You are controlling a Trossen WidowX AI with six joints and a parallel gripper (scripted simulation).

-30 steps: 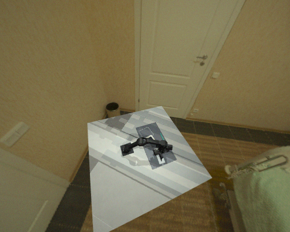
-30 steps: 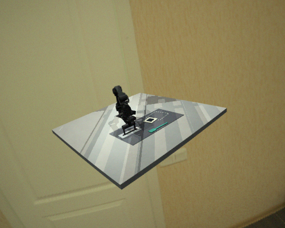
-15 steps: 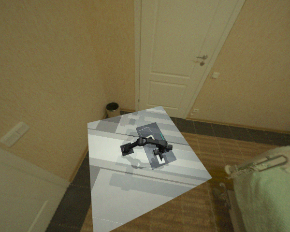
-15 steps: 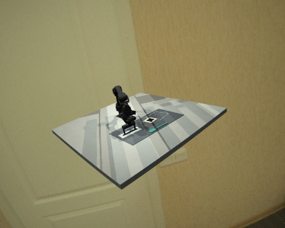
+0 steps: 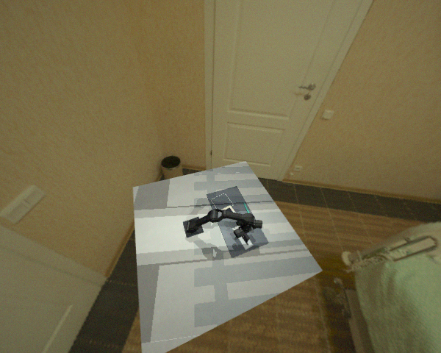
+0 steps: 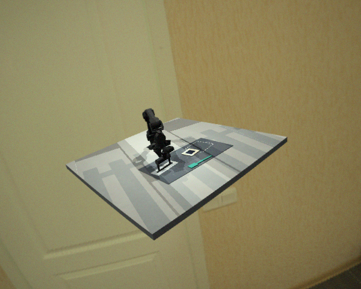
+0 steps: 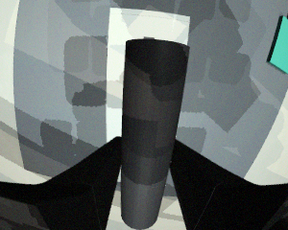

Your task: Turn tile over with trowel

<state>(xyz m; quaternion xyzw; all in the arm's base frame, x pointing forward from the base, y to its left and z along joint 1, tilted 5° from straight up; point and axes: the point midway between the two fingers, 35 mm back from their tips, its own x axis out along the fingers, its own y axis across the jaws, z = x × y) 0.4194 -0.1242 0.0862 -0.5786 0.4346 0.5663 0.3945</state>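
Note:
The small trowel, with a pale flat blade (image 6: 171,166) (image 7: 119,26) and a raised black handle (image 7: 151,110) (image 5: 241,234), rests on the dark mat (image 5: 234,191) (image 6: 221,146). My gripper (image 7: 145,144) (image 6: 163,154) is shut on the handle, one finger on each side. The tile (image 6: 191,152) (image 5: 228,208) lies flat on the mat with its dark square mark facing up; the arm partly covers it in the top view. The dashed outline (image 6: 212,143) (image 5: 224,194) is beside the tile, towards the mat's far end. Any slight overlap between them is unclear.
A teal flat-bladed tool (image 5: 246,207) (image 6: 192,165) (image 7: 283,50) lies along the mat's long edge, near the tile. The arm's base (image 5: 192,226) stands on the table (image 5: 167,232) on the mat's other side. Patchy shadows fall across the table and mat.

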